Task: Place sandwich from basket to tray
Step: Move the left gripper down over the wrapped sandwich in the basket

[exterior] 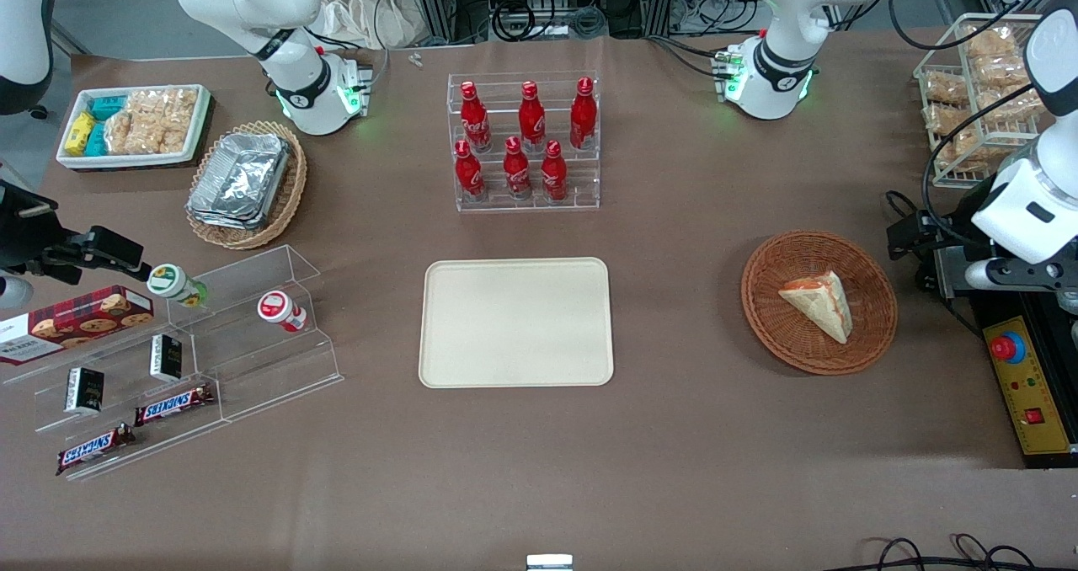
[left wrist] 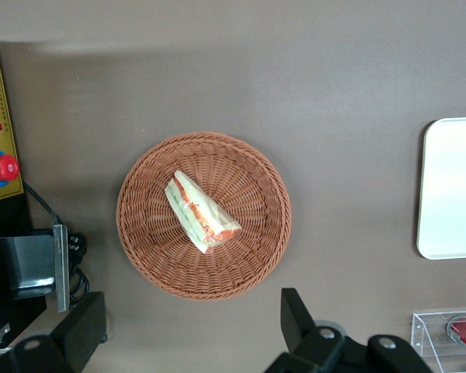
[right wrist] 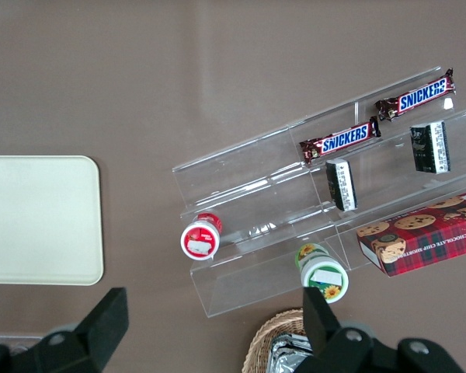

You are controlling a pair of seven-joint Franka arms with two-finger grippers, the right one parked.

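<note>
Above the basket [left wrist: 203, 214] rim, the claw [left wrist: 190, 342] hangs wide open and empty, sandwich [left wrist: 201, 211] lying mid-basket.

You see the tray [right wrist: 39, 221] lying beside a clear tiered stand [right wrist: 248, 190] that holds two Snickers bars [right wrist: 339, 141], a cookie box [right wrist: 421, 239] and two lidded cups [right wrist: 199, 238].

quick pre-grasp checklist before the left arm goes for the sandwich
1. Sandwich lies in the basket: ok.
2. Nothing on top of the sandwich: ok.
3. Gripper open and empty: ok.
4. Gripper lined up over the sandwich: not ok, it hangs high, off toward the basket's rim.
5. Tray bare, with room for it: ok.
6. Table between basket and tray free of objects: ok.
</note>
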